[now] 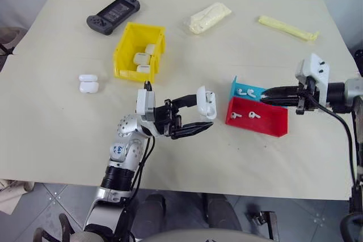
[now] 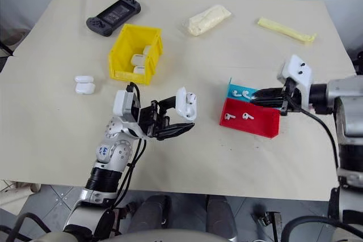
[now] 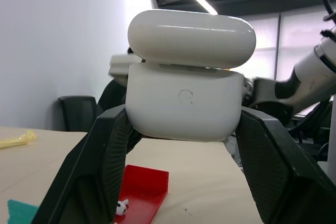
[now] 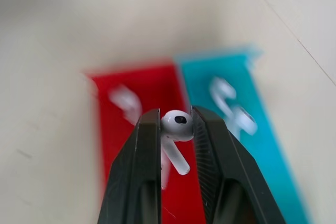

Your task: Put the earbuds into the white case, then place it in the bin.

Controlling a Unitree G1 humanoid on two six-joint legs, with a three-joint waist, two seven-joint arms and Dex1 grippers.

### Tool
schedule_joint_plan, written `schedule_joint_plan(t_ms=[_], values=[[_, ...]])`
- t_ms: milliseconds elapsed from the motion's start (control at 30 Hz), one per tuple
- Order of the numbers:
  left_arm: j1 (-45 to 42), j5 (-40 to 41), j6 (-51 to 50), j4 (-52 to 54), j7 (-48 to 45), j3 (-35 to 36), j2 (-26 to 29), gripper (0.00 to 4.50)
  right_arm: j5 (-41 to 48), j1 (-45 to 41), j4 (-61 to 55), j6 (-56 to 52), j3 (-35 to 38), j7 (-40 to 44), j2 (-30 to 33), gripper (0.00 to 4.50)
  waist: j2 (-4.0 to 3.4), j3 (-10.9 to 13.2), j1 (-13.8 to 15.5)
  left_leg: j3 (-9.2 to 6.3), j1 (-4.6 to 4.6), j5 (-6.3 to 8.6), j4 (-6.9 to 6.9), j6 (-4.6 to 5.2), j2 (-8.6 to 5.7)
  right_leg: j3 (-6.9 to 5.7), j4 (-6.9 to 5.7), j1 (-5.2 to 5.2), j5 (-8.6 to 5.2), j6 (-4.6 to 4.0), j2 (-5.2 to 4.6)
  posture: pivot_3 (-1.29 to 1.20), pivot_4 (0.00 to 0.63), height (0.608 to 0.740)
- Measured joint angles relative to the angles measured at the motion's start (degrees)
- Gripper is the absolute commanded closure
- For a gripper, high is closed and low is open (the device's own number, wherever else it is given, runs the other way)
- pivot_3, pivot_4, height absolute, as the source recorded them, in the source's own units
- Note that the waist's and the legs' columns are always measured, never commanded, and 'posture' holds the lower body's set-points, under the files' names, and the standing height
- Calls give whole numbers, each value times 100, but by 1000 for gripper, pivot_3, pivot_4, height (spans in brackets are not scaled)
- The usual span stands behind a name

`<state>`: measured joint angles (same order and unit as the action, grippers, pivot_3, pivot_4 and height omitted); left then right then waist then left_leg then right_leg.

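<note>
Your left gripper (image 1: 197, 118) is clamped shut on the white case (image 1: 206, 102), held up off the desk near the middle, lid flipped open; in the left wrist view the fingers (image 3: 105, 150) pinch the case body from both sides. Your right gripper (image 4: 176, 129) is nearly closed on one earbud (image 4: 177, 127), head pinched betw. the tips, stem hanging down over the red-and-blue tray (image 1: 266, 122) toward the desk's right edge. More earbuds (image 1: 245, 90) lie loose in the tray, two in the blue half, two in the red. Key relation: the case sits to the left of the right gripper, w/ the tray betw. them, so the bud has to travel leftward to reach it; right arm carries, left arm just presents. The case's opening looks turned toward the right arm, though I can't tell its exact tilt from the head views. Stem axis will prob. need lining up w/ the case well before insertion. The bin (image 1: 139, 51), yellow, sits toward the far left of the desk, closer to the left arm, w/ several cases (image 1: 140, 58) in it already; one more case (image 1: 88, 84), lid open, lies nearer the left edge.
</note>
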<state>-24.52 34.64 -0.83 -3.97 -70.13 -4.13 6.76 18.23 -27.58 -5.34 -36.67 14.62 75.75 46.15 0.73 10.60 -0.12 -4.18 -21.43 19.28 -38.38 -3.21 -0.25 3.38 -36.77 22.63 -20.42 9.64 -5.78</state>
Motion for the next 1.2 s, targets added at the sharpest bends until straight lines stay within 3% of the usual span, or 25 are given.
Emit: schedule_joint_plan(t_ms=[200,367,600,833,1200], values=[[-25,0,-105,-93,12,-4,-40,1791,1963,669,-1537,-1762,822,-1376,-1123,4021,0,0,13,-9,-1,0,-4,0,-2,-2,-1,-4,0,0,-2,0,150,740],[-70,-1,-172,-97,69,-25,-61,1791,3792,684,-2025,-2827,1360,-2718,-1723,4021,0,0,10,-11,0,1,-1,1,-3,-1,0,-4,0,0,-2,0,150,740],[-220,-5,-220,-137,181,-29,-145,1791,5888,765,-2125,-2881,1448,-4594,-2189,4021,0,0,-10,-10,0,1,3,2,-2,-1,-1,-3,0,0,-1,0,150,740],[-227,-5,-337,-151,295,-36,-175,1791,6621,965,-2478,-2184,873,-5354,-2348,4021,0,0,-9,-9,0,1,5,3,-2,-1,0,-3,0,0,0,0,150,740],[-305,-6,-475,-151,469,-39,-236,1791,6880,1387,-2727,-1451,304,-5521,-2115,4021,0,0,-6,-10,0,2,6,3,-2,-1,3,-4,0,0,2,0,150,740]])
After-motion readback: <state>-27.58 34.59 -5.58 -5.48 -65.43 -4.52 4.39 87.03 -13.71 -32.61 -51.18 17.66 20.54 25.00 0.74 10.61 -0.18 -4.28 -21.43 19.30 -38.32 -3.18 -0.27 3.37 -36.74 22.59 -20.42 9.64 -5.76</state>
